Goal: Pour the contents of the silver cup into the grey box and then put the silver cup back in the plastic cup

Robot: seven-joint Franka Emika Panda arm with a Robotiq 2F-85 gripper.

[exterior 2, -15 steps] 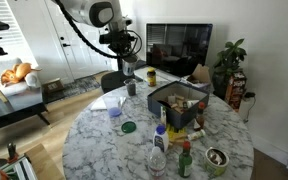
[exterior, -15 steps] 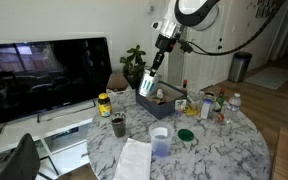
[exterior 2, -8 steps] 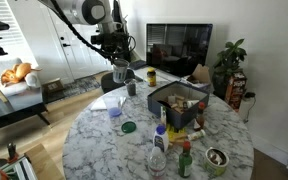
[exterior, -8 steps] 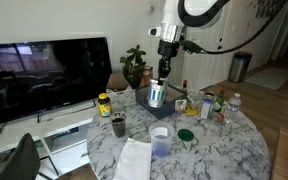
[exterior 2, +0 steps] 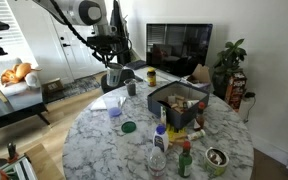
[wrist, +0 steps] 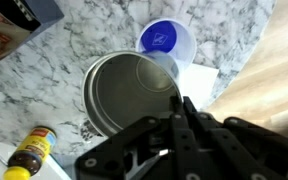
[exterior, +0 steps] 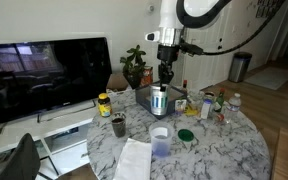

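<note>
The round marble desk (exterior: 216, 150) is the biggest thing here, and many small things stand on it. Behind it is a black TV (exterior: 44, 75). The white robot arm (exterior: 189, 14) reaches down from above.

The grey box (exterior 2: 160, 106) sits on the desk. It is open on top and has a few things inside, but they are too small to name. A white sheet (exterior: 134, 160) lies flat near the edge of the desk.

The pincer (exterior: 162, 84) points straight down. It is closed on the rim of the silver cup (exterior: 159, 100) and holds it up in the air, upright, above the desk. In an exterior view the cup hangs in front of the grey box. In the wrist view the silver cup (wrist: 124, 95) looks big and round. It is grey inside, and it looks empty.

The plastic cup (wrist: 167, 40) stands on the desk just beside the held cup, with its blue bottom showing. The silver cup is not inside it.

A small bottle with a yellow lid (exterior: 104, 104) stands near the TV side. It has a label, but the words are too small to read. A dark grey cup (exterior: 118, 125) stands close to it. A green lid (exterior 2: 127, 127) lies flat on the desk.
</note>
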